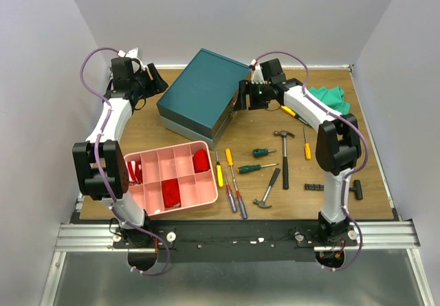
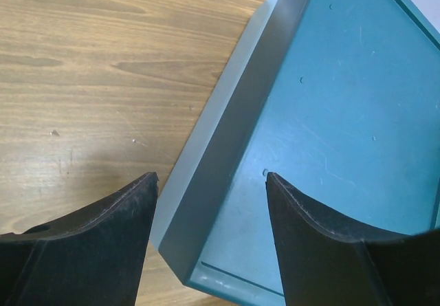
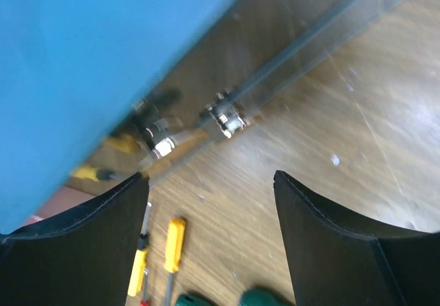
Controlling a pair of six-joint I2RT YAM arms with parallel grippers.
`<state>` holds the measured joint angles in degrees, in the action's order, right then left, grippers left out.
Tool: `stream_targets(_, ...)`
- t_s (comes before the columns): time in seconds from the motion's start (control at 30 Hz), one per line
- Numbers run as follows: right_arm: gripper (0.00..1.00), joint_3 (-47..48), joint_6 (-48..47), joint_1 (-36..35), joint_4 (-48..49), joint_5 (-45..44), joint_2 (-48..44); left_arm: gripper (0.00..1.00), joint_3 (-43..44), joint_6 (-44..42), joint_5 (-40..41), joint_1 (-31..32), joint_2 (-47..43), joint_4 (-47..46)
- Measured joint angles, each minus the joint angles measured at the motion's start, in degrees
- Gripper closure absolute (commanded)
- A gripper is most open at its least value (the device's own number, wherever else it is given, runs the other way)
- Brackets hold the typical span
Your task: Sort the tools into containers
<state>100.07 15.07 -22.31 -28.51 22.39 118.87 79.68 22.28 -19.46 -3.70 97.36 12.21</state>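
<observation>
The dark teal box (image 1: 203,93) stands at the back centre of the table. My left gripper (image 1: 152,79) is open and empty at its far left corner, which lies between the fingers in the left wrist view (image 2: 330,113). My right gripper (image 1: 246,96) is open and empty at the box's right side, near a metal latch. Yellow screwdrivers (image 1: 219,172), purple-handled ones (image 1: 241,206), green ones (image 1: 263,153), two hammers (image 1: 284,151) and a black T-shaped tool (image 1: 358,189) lie on the table in front and to the right.
A pink divided tray (image 1: 172,179) with red items sits front left. A green cloth (image 1: 330,96) lies at the back right. Two more yellow-handled screwdrivers (image 1: 307,148) lie near the right arm. White walls close in the table.
</observation>
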Motion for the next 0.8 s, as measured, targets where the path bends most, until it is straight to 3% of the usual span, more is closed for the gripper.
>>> stream_targets(0.8, 0.22, 0.8, 11.4, 0.7, -0.2, -4.1, -2.3, 0.23, -11.8, -1.6, -0.1, 2.3, -12.5, 3.3)
